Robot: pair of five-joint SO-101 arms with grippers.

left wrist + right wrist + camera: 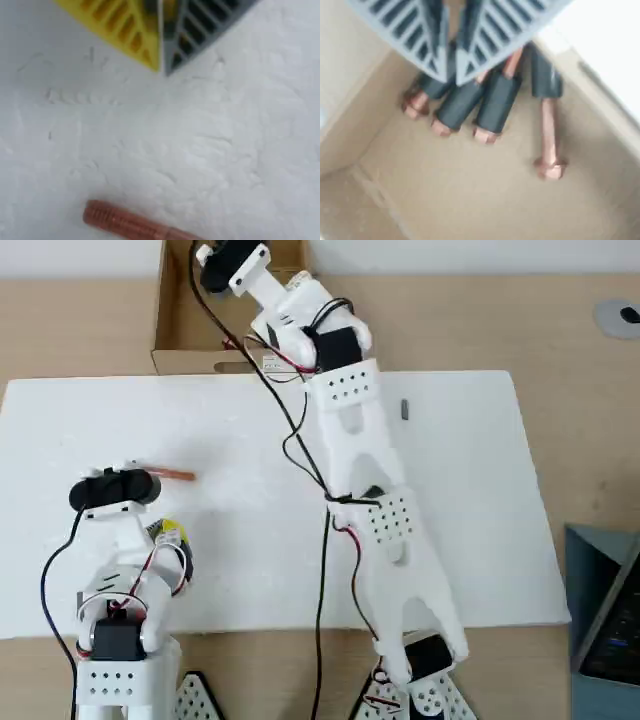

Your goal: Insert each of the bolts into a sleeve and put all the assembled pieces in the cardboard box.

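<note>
Your left gripper [161, 66] hangs low over the white sheet [240, 540], jaws closed on nothing. Just beside it the copper bolt [176, 475] lies flat, long axis across the sheet, with open room around. Your right gripper [452, 77], jaws nearly together and empty, sits inside the cardboard box [180, 335] over four assembled pieces [495, 102]. A grey sleeve [405, 408] lies alone farther right.

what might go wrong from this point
The left gripper is shut beside the loose bolt; a nudge may roll it across the mat. In the cardboard box, one copper bolt sticks far out of its sleeve and may slip free if the right gripper bumps it.
</note>
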